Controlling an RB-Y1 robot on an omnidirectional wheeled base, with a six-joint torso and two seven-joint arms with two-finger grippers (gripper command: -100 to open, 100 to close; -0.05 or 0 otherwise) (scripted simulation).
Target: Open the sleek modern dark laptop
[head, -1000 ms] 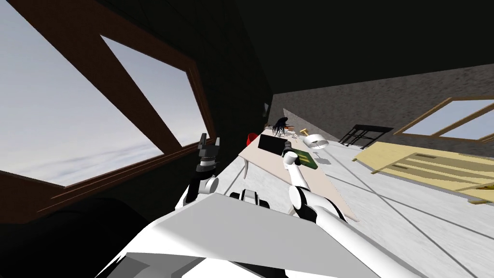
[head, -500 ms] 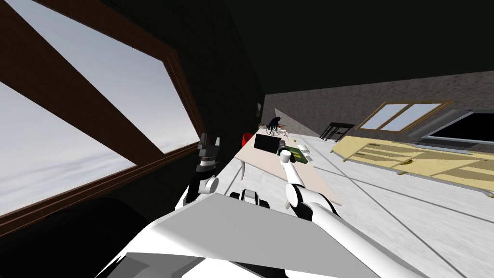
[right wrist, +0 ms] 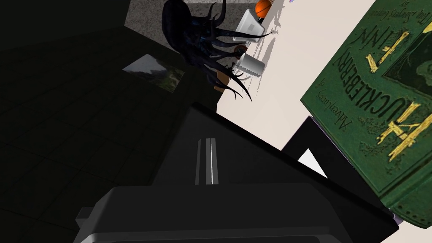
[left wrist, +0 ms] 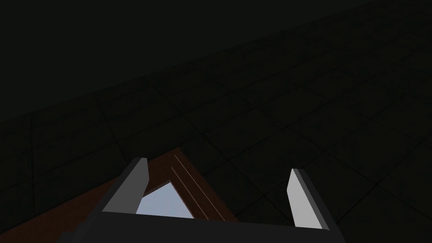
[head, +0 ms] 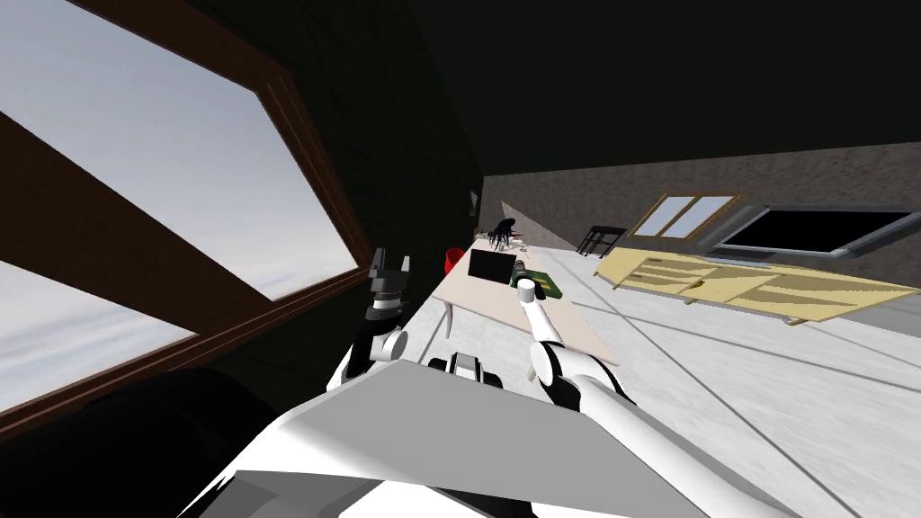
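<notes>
**A:** What does the tabletop (head: 490, 301) carry, by count?

**B:** One dark laptop (right wrist: 257, 164), one green book (right wrist: 379, 97) with gold lettering, one white mug (right wrist: 252, 64), one other whitish container, some small brown things, one orange ball (right wrist: 263, 7) and one dark octopus figure with long tentacles.

**A:** Where is the laptop?

**B:** At the tabletop's edge along the dark wall, roughly midway down its length. The book lies just beside it, toward the opposite edge. Whether the two touch cannot be told, nor whether the lid is up or down.

**A:** And the smaller things?

**B:** They are at the far end. The octopus is at the corner by the wall, the mug is just beside its tentacles, and the ball is farther along.

**A:** Is anything inside the mug?

**B:** Its inside is hidden.

**A:** How many end effectors does the robot have, and how do they stand?

**B:** Two. The right end effector (right wrist: 206, 141) has its fingers pressed together with nothing between them, over the laptop's dark surface. Contact cannot be judged. The left end effector (left wrist: 218, 164) is raised beside the window wall, well away from the tabletop, with its fingers spread apart and nothing in them.
</notes>
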